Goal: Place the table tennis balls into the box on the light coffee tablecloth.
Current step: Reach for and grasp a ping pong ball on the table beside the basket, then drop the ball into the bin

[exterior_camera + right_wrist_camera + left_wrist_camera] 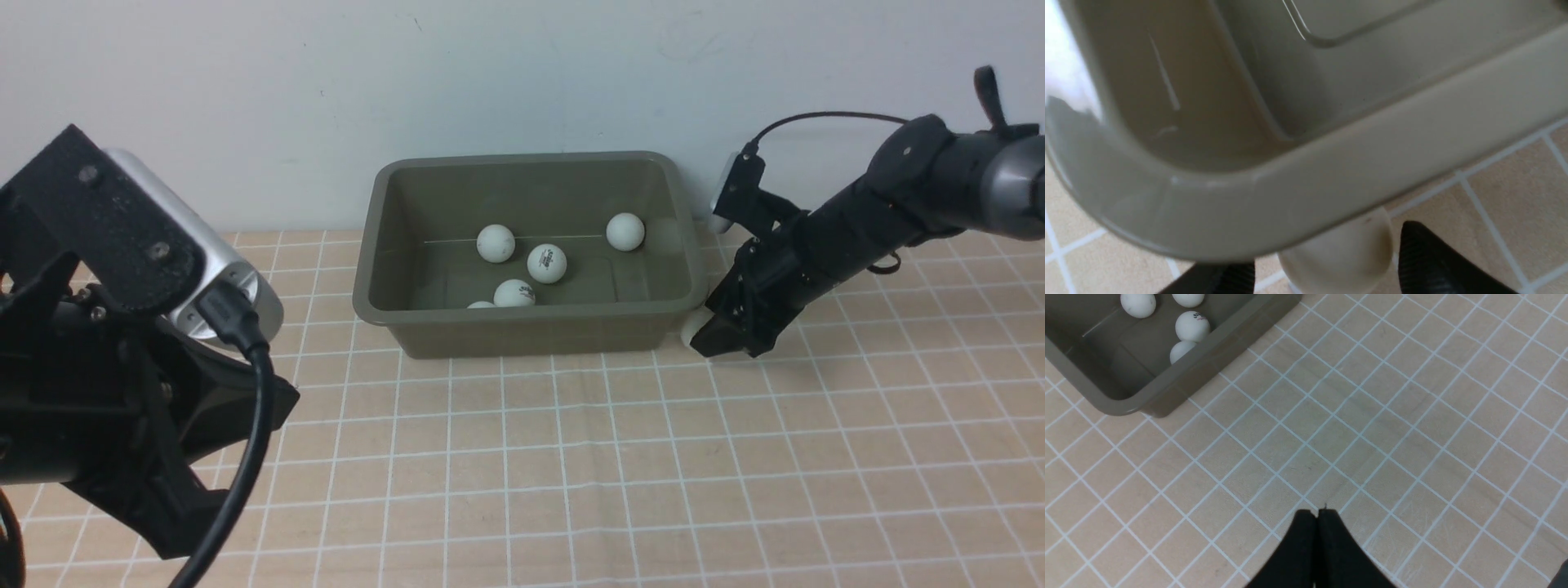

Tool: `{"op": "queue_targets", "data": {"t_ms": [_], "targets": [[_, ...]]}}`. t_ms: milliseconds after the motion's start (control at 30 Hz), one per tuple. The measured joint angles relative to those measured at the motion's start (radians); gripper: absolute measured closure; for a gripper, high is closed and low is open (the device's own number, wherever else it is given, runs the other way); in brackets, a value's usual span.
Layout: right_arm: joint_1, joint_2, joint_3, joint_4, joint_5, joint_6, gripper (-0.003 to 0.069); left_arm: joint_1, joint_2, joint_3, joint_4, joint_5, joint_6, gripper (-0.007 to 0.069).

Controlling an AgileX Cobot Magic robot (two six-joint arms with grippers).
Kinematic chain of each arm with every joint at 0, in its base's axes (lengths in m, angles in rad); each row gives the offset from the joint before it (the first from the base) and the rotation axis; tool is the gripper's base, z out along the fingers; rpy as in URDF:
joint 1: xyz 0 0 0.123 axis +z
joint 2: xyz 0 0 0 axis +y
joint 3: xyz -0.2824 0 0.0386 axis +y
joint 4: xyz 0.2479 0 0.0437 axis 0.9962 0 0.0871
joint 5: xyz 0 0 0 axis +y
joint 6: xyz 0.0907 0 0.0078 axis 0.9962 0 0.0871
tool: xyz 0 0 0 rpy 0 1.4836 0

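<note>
The olive-grey box [531, 317] stands at the back middle of the light coffee tablecloth [571, 457]. Several white table tennis balls [547, 263] lie inside it, some with dark logos. One more ball [692, 328] rests on the cloth against the box's front right corner, partly under the rim. My right gripper [720, 346] is open and low on the cloth, its fingers on either side of that ball [1337, 253], with a sliver of cloth showing beside one finger [1429, 265]. My left gripper [1316, 512] is shut and empty above bare cloth, to the front left of the box [1216, 349].
A pale wall rises right behind the box. The box rim [1331, 175] overhangs the ball close above the right fingers. The left arm's body [122, 343] fills the front left of the front view.
</note>
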Motion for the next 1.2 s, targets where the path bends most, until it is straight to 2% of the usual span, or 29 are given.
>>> {"op": "queue_targets", "data": {"t_ms": [67, 167, 333, 433, 533, 633, 700, 767, 833, 967, 1033, 1200], "targets": [[0.0, 0.006, 0.0, 0.002, -0.005, 0.0, 0.0235, 0.0, 0.0, 0.0, 0.0, 0.0, 0.0, 0.0693], [0.0, 0.011, -0.003, -0.02, -0.016, 0.069, 0.0309, 0.0, 0.0, 0.0, 0.0, 0.0, 0.0, 0.0693], [-0.036, -0.039, -0.091, -0.175, 0.017, 0.258, 0.0306, 0.0, 0.0, 0.0, 0.0, 0.0, 0.0, 0.0693], [-0.071, -0.077, -0.189, -0.197, 0.09, 0.336, 0.0306, 0.0, 0.0, 0.0, 0.0, 0.002, 0.0, 0.0693], [-0.082, -0.091, -0.272, -0.106, 0.186, 0.345, 0.0306, 0.0, 0.0, 0.0, 0.0, 0.003, 0.0, 0.0693], [-0.059, -0.078, -0.331, 0.089, 0.279, 0.294, 0.0306, 0.0, 0.0, 0.0, 0.0, 0.003, 0.0, 0.0693], [-0.024, -0.064, -0.343, 0.167, 0.298, 0.261, 0.0306, 0.0, 0.0, 0.0, 0.0, 0.003, 0.0, 0.0693], [0.007, -0.048, -0.348, 0.188, 0.301, 0.25, 0.0306, 0.0, 0.0, 0.0, -0.001, 0.003, 0.0, 0.0693], [0.055, -0.027, -0.348, 0.164, 0.281, 0.25, 0.0306, 0.0, 0.0, 0.0, -0.001, 0.003, 0.0, 0.0693], [0.137, 0.011, -0.348, -0.001, 0.185, 0.312, 0.0306, 0.0, 0.0, 0.0, -0.001, 0.004, 0.0, 0.0693], [0.163, 0.017, -0.348, -0.091, 0.132, 0.382, 0.0302, 0.0, 0.0, 0.0, -0.001, 0.008, 0.0, 0.0693], [0.169, 0.018, -0.362, -0.225, 0.064, 0.583, 0.0171, 0.0, 0.0, 0.0, -0.015, 0.026, 0.0, 0.0693]]}}
